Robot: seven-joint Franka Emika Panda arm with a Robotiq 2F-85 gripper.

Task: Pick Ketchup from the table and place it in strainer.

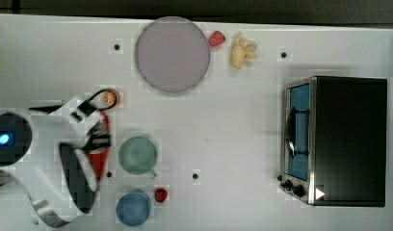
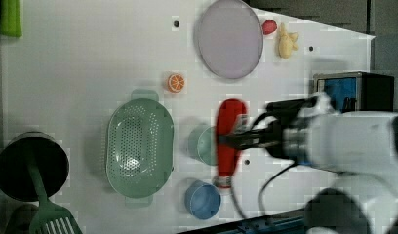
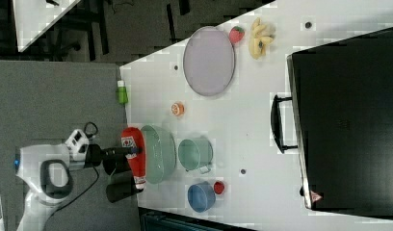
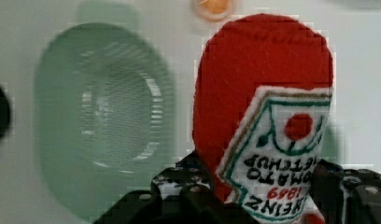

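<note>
Left of centre in the left view, the strainer (image 2: 139, 146) lies beside the ketchup (image 2: 229, 141), gripper (image 2: 238, 139) clamped across its length.

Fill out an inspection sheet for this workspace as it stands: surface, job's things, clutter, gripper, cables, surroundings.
Surface: white table, small dark holes.
Job's things: ketchup lifted off the table, held in the gripper, not in the strainer.
Clutter: green mug, blue cup, grey plate, orange slice, strawberry, bananas, small round red item, toaster oven.
Gripper: shut on ketchup.
Cables: black cable at the wrist.
Surroundings: black pot, green spatula.
</note>
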